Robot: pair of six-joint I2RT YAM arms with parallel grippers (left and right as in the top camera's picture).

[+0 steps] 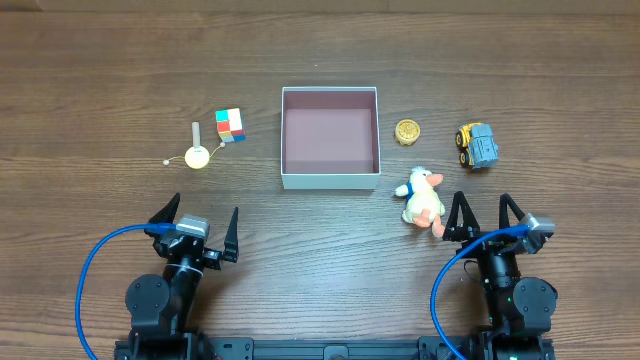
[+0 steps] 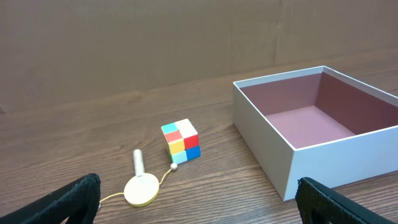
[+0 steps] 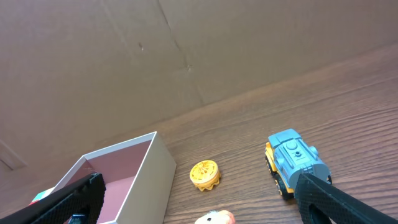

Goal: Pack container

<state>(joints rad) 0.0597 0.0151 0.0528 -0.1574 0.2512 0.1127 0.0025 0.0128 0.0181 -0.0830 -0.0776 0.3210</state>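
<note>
As both arms [image 1: 165, 290] crouch, left end effector [image 1: 205, 208] and right end effector [image 1: 481, 199] gape.

I note a dark wood-grain table [image 1: 100, 80]; behind its far edge stands a creased brown cardboard wall [image 3: 124, 56], evenly lit

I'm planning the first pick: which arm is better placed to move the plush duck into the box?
Right. The plush duck lies right of the container, just beside the open right gripper; the left gripper sits on the container's far side.
</note>
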